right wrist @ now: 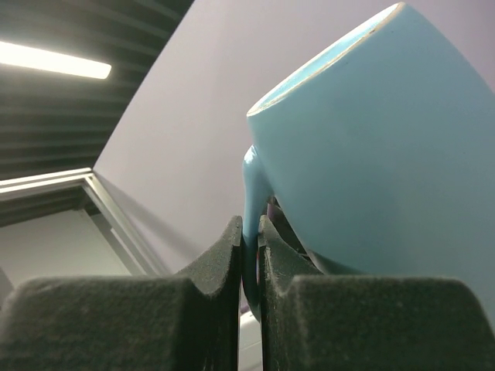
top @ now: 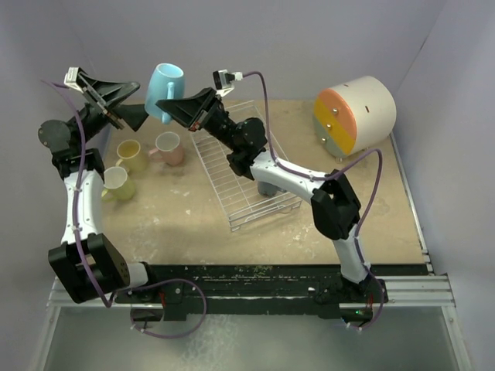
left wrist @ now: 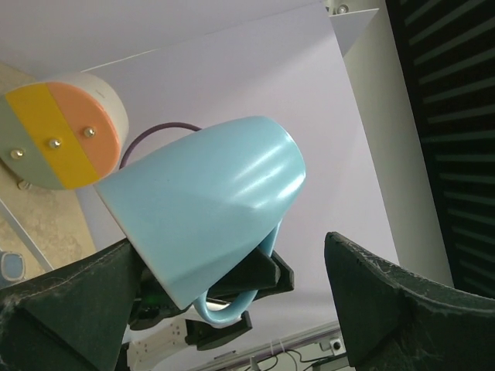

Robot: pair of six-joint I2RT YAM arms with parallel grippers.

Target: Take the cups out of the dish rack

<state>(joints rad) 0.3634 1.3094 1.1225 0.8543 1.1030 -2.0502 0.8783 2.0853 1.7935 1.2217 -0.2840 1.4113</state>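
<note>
Light blue mug (top: pixel 166 83) held by handle in right claw (top: pixel 162 104).

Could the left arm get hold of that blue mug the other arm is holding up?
Probably yes. The left arm holds its jaws open right beside the light blue mug, nothing between them, and the right arm pinches only its handle, leaving the body free.

No readable text, labels, numbers — none in any view.
</note>
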